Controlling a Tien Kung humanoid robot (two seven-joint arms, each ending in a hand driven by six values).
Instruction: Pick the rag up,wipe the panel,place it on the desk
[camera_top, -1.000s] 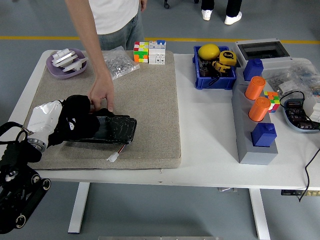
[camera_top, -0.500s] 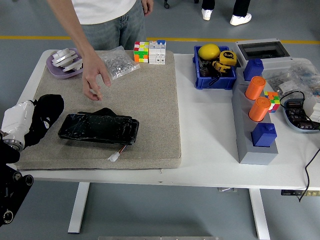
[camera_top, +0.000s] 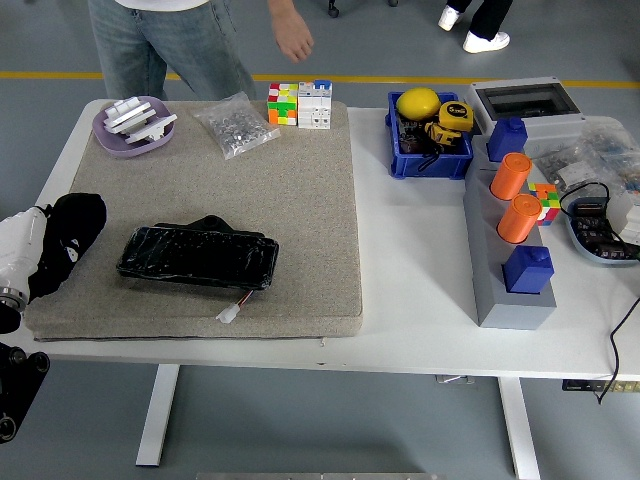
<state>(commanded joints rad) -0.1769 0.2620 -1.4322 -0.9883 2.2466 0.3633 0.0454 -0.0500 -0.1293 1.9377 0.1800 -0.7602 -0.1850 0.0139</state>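
Lying on the beige mat, the glossy black rectangular panel (camera_top: 198, 257) sits right of the black-gloved left hand (camera_top: 68, 240); whether its fingers grip anything cannot be told.

A flat, glossy black rectangular panel (camera_top: 198, 257) lies on the grey-beige felt mat (camera_top: 300, 200), in the mat's near left part, its long side running left to right and tilted slightly. A thin wire with a small white connector (camera_top: 229, 314) trails from its near right corner. A dark black rag (camera_top: 208, 223) shows only as a small crumpled edge touching the panel's far side.
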